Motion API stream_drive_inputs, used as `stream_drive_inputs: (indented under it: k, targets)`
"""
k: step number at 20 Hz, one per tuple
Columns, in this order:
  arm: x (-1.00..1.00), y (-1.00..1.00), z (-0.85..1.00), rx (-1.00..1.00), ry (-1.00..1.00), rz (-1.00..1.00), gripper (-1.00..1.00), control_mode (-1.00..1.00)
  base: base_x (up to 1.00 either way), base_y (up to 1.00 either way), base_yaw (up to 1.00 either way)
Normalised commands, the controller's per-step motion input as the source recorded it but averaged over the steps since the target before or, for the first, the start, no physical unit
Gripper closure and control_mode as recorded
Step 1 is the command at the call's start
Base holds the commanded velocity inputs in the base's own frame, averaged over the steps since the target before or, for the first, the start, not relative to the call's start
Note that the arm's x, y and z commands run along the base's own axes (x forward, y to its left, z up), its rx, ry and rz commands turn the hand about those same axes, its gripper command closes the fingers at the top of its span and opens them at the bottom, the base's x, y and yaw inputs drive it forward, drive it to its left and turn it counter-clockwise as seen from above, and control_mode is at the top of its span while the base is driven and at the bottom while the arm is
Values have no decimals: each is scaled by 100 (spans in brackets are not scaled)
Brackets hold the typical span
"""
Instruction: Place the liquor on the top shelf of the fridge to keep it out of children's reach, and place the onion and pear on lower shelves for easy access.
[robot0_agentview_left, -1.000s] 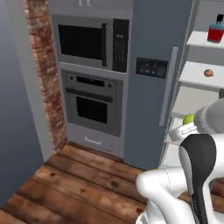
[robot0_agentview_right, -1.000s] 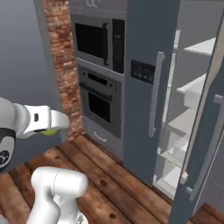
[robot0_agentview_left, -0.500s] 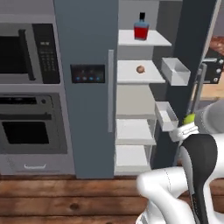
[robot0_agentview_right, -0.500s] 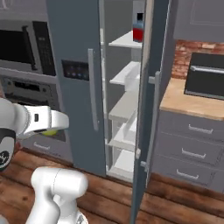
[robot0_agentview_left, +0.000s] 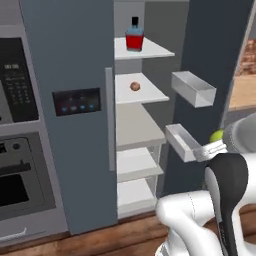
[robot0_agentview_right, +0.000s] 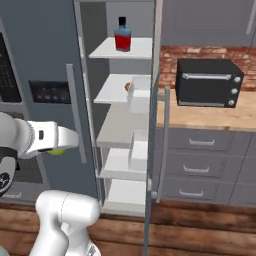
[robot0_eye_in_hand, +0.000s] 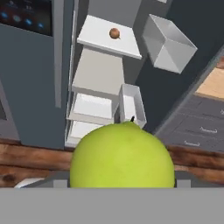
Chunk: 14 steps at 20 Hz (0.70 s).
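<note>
On the left base view, the fridge (robot0_agentview_left: 75, 150) stands with its door swung open, white shelves exposed. The liquor (robot0_agentview_left: 134, 37) sits upright on the top shelf (robot0_agentview_left: 155, 50), high up, so that part of the task looks done. The onion (robot0_agentview_left: 135, 86) rests on the shelf just below, one of the lower shelves (robot0_agentview_left: 142, 132), also placed. Two clear door bins (robot0_agentview_left: 194, 89) hang on the open door. At right, the pear (robot0_agentview_left: 217, 135) peeks out yellow-green beside the white wrist, well short of the shelves; fingers hidden here.

From the right base view, same layout: liquor (robot0_agentview_right: 122, 35) on the top shelf (robot0_agentview_right: 107, 50), onion (robot0_agentview_right: 128, 86) half hidden behind the upper door bin. The arm reaches across the closed left door, with the pear (robot0_agentview_right: 56, 151) showing under the wrist, low and outside the fridge. A black toaster oven (robot0_agentview_right: 207, 82) sits on the counter to the right, not involved.

Hand view: the pear (robot0_eye_in_hand: 122, 157) fills the lower middle, right at the camera, so it sits between the jaws; the gripper is clamped on the pear, jaws spread fairly wide for the round fruit, tips hidden behind it. Beyond it, the onion (robot0_eye_in_hand: 114, 33) on its shelf and empty lower shelves (robot0_eye_in_hand: 98, 72) lie ahead. Judgement: pear is carried toward a free lower shelf, the last item left.
</note>
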Motion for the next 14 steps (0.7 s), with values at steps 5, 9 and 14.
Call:
stream_drive_inputs:
  k: [5, 9, 14]
  targets:
    - [0, 0, 0, 0, 0, 0, 100, 100, 50, 66, -24]
    - [0, 0, 0, 0, 0, 0, 100, 100, 76, 4, -16]
    - [0, 0, 0, 0, 0, 0, 100, 100, 82, 0, -13]
